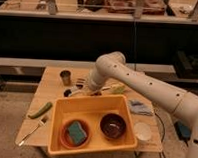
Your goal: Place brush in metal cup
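The metal cup (65,77) is a small grey tumbler standing upright at the back left of the wooden table (51,93). The brush (75,92) is held up above the table just behind the yellow bin's back left corner, its dark head pointing left and its white handle running right to the gripper. My gripper (88,88) hangs at the end of the white arm, well above the table, holding the handle end of the brush, to the right of and in front of the cup. The contact between gripper and brush is hidden.
A yellow bin (94,102) fills the table's front; in it are an orange bowl with a teal sponge (76,133) and a dark brown bowl (112,126). A green vegetable (41,110) and a pale fork-like utensil (31,132) lie at the left. A blue cloth (139,106) and a white cup (142,131) are at the right.
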You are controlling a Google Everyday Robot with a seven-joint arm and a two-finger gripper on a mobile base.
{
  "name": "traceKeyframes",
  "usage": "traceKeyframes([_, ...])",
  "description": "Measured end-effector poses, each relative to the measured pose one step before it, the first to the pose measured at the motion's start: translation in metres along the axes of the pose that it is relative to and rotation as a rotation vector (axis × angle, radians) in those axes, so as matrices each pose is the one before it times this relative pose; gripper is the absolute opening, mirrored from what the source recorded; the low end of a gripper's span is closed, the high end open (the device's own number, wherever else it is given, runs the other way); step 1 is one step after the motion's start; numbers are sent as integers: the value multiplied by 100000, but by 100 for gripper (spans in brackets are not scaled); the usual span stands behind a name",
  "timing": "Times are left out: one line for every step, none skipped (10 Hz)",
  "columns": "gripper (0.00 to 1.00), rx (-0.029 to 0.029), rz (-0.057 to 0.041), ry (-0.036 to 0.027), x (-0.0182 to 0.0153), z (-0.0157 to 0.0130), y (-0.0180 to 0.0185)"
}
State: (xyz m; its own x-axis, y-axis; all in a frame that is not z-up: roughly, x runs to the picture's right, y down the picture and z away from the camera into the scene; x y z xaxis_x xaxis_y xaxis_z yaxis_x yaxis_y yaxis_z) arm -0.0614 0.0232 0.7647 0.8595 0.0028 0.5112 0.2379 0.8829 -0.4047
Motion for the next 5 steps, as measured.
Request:
traceKeyframes([10, 761, 194, -380, 252, 169, -1169])
traceKeyframes([10, 1092, 162, -309, 158, 419, -1517])
traceKeyframes([10, 1369, 471, 198, 262, 810, -1788])
traceKeyframes([10, 1111, 1118, 642, 545, 823, -1395])
traceKeyframes([10, 988, 1241, 1073, 582, 839, -1221])
